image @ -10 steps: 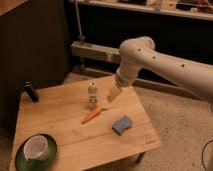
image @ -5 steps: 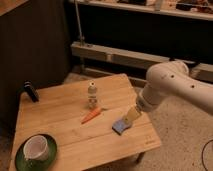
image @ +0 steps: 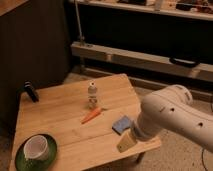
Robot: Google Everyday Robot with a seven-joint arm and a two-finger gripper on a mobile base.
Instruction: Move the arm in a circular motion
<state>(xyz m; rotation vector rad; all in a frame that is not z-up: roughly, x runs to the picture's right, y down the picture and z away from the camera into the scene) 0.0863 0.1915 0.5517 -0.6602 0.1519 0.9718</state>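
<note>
Surface: wooden table (image: 60,112), dark shelving behind.
Arm: arm (image: 170,117) enters from right, elbow above front-right table corner.
Gripper: gripper (image: 125,143) high over front edge; open or closed, cannot tell.
Items: carrot (image: 91,116) and small bottle (image: 92,95) mid-table; white cup (image: 36,147) on green plate (image: 20,161), front-left.

A single camera looks steeply down on the table (image: 60,107) from high and fairly near, facing the shelving (image: 145,57) at 12 o'clock. The arm (image: 170,117) looms closest at 4 o'clock, its gripper (image: 126,142) at 5 o'clock over the table's near edge.
</note>
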